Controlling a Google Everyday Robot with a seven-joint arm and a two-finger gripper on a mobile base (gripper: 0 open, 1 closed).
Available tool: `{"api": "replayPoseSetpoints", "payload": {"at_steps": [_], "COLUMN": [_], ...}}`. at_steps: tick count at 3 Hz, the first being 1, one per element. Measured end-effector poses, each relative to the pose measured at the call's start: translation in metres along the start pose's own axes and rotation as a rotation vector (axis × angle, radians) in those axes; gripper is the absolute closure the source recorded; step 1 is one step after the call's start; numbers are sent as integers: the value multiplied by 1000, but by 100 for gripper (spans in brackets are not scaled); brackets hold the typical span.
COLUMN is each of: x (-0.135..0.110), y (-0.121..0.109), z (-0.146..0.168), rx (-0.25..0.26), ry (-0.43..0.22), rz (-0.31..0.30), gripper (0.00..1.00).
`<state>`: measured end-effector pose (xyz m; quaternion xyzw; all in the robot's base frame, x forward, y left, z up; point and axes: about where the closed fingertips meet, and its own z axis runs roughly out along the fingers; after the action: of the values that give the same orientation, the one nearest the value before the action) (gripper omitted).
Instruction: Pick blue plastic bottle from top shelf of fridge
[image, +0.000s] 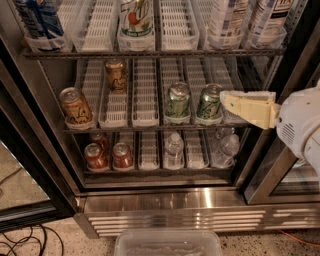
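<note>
The fridge (165, 200) stands open in front of me. Its top shelf (150, 51) runs along the top edge of the view with white slotted trays. The blue plastic bottle (226, 19), with a pale blue label of small text, stands in a tray at the upper right; its cap is cut off by the view's top edge. A similar pale bottle (271, 16) stands to its right. My gripper (224, 98), cream-coloured, reaches in from the right at the middle shelf, well below the bottle and just right of a green can (210, 102).
A dark-blue-labelled bottle (36, 20) and a white-labelled bottle (136, 17) also stand on the top shelf. Four cans stand on the middle rack; red cans (122, 155) and small water bottles (173, 150) the lower one. A clear bin (167, 243) and cables (25, 244) lie on the floor.
</note>
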<state>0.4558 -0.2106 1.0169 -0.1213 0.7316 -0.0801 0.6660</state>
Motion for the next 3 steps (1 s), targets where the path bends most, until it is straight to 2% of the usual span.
{"api": "replayPoseSetpoints", "payload": {"at_steps": [1, 2, 3], "x": [-27, -40, -59], "y": [5, -8, 15], "z": [-2, -10, -10], "rx": [11, 14, -66], "ry": [-52, -130, -233], "rz": [89, 168, 191], "gripper": [0, 15, 18]}}
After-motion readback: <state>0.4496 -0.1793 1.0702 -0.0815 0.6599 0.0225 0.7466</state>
